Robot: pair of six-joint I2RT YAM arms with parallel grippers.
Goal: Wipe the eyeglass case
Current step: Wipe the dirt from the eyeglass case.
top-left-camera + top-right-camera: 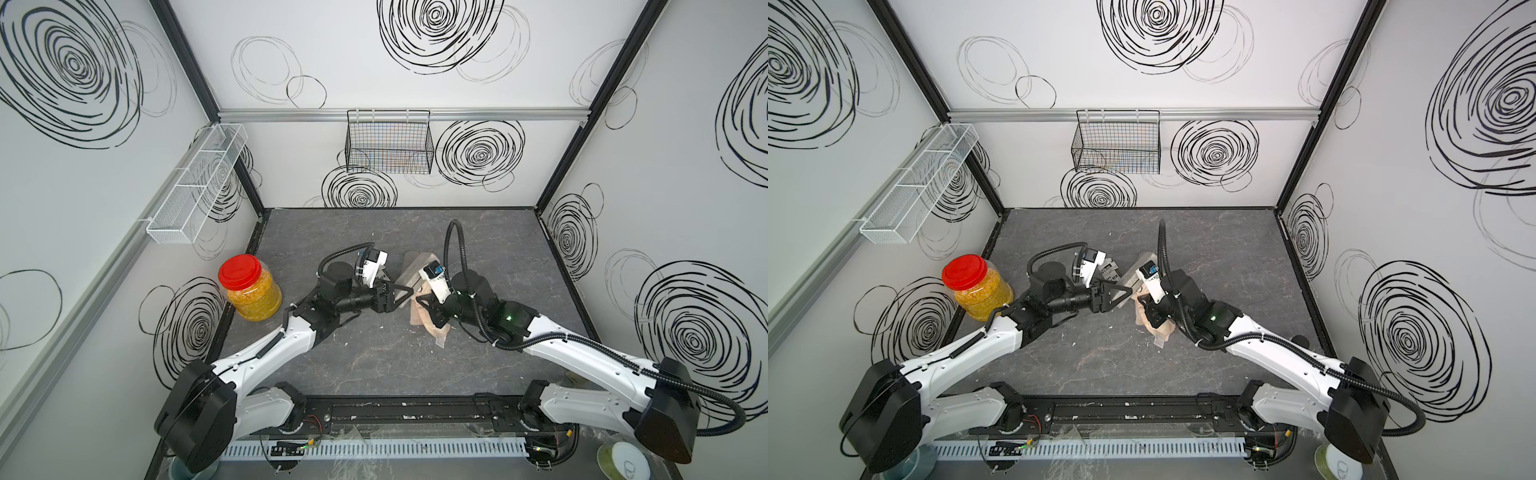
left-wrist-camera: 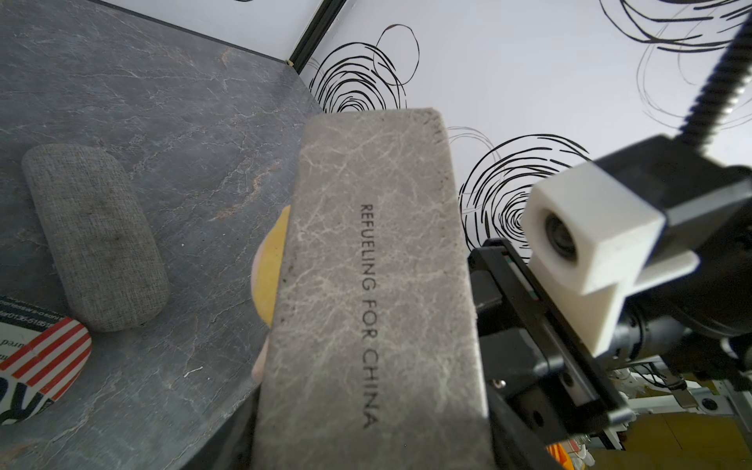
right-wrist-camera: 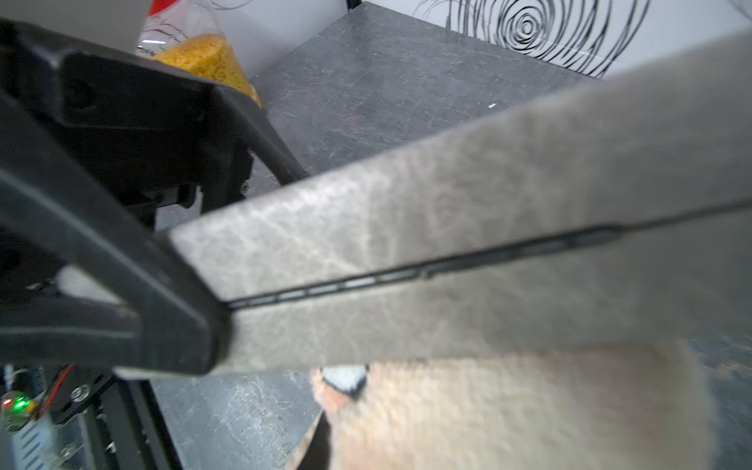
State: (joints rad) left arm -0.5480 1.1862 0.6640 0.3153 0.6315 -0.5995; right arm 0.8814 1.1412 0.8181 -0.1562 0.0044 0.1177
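Wiping looks in hand: left gripper (image 1: pixel 402 296) pinches 1 end of the grey marbled rectangular eyeglass case (image 2: pixel 374 285) above the dark table (image 1: pixel 374 365), right gripper (image 1: pixel 424 306) pinches a beige fleecy cloth (image 3: pixel 508 407) just beside it; next likely a firm rub along its length.

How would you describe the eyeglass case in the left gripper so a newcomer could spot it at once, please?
Look at the middle of the dark table, right of the red-lidded jar. There the left gripper holds a long grey case by one end, a pale cloth beside it. Unlike the woven case lying nearby, it looks like cracked marble and reads REFUELING FOR CHINA.
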